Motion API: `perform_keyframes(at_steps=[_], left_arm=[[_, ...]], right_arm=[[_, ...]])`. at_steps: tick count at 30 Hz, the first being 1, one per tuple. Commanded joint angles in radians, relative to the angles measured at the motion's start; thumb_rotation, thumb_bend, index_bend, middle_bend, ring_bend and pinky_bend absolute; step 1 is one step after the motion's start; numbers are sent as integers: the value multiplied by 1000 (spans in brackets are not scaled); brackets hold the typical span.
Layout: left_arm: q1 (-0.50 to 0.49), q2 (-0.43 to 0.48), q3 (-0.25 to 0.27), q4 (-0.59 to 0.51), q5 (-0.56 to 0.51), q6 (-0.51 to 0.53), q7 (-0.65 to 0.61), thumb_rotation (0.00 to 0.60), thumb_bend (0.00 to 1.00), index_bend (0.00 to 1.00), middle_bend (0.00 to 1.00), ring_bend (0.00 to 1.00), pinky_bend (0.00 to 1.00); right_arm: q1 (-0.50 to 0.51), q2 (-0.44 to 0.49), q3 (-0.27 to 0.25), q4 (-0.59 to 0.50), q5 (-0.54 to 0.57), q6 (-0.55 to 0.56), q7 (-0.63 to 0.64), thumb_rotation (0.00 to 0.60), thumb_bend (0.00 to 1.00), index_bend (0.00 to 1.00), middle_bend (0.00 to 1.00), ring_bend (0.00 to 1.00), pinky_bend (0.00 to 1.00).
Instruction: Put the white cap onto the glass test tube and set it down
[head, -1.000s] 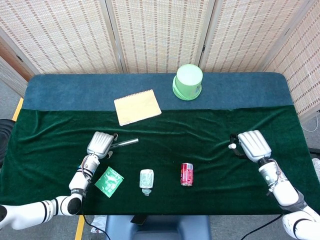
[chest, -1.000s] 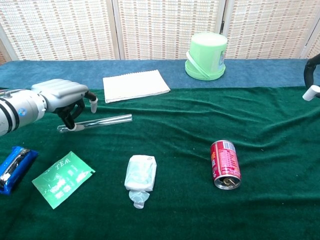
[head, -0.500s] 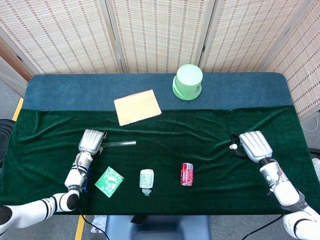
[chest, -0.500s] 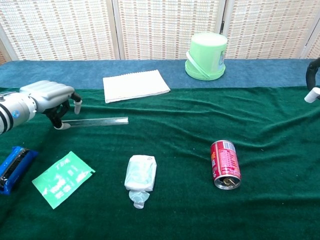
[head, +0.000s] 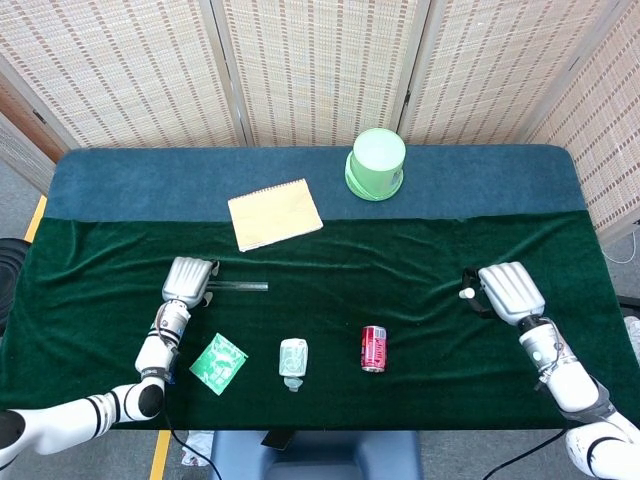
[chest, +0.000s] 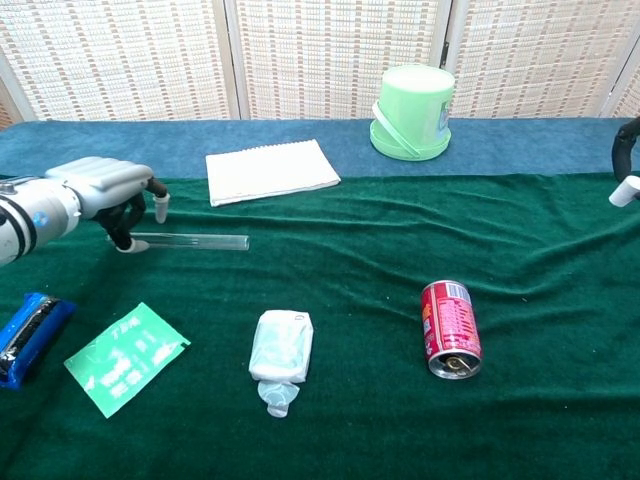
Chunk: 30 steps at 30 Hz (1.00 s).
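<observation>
The glass test tube (head: 240, 288) (chest: 195, 241) lies level along the green cloth, left of centre. My left hand (head: 188, 280) (chest: 100, 190) is at its left end and has its curled fingers apart there, not gripping it. At the far right my right hand (head: 508, 292) (chest: 628, 160) hovers low over the cloth. Its curled fingers pinch a small white piece, the white cap (head: 465, 293) (chest: 625, 188). In the chest view only the fingers of that hand show, at the frame edge. Cap and tube are far apart.
A green bucket (head: 376, 163) (chest: 410, 112) and a notepad (head: 275, 214) (chest: 271, 171) sit at the back. Near the front lie a red can (head: 373, 348) (chest: 450, 328), a tissue pack (head: 293, 362) (chest: 280, 350), a green tea packet (head: 219, 363) (chest: 125, 357) and a blue packet (chest: 30, 335).
My left hand has moved the tube leftward, and the tube has gone from tilted to level on the cloth. The right hand has hardly moved.
</observation>
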Motion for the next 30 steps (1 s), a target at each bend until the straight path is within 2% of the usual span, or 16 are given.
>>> perform_keyframes(at_steps=[1,14,30], left_arm=[[-16,-5,-17,-30,-27,-8,4,600,331,434,788,726,779],[-75,-60,-40,1,-131,-14,66,600,338,458,808,743,783],[-114,-98,-28,20,-164,-9,107,600,338,501,825,752,783]], right_arm=[[-1,0,0,2,1,0,1,600,598,768,1000,1000,1000],[-4,-7,0,30,3,-12,28,600,598,769,1000,1000,1000],[-3,-15,-1,54,2,-26,46,600,599,771,1000,1000,1000]])
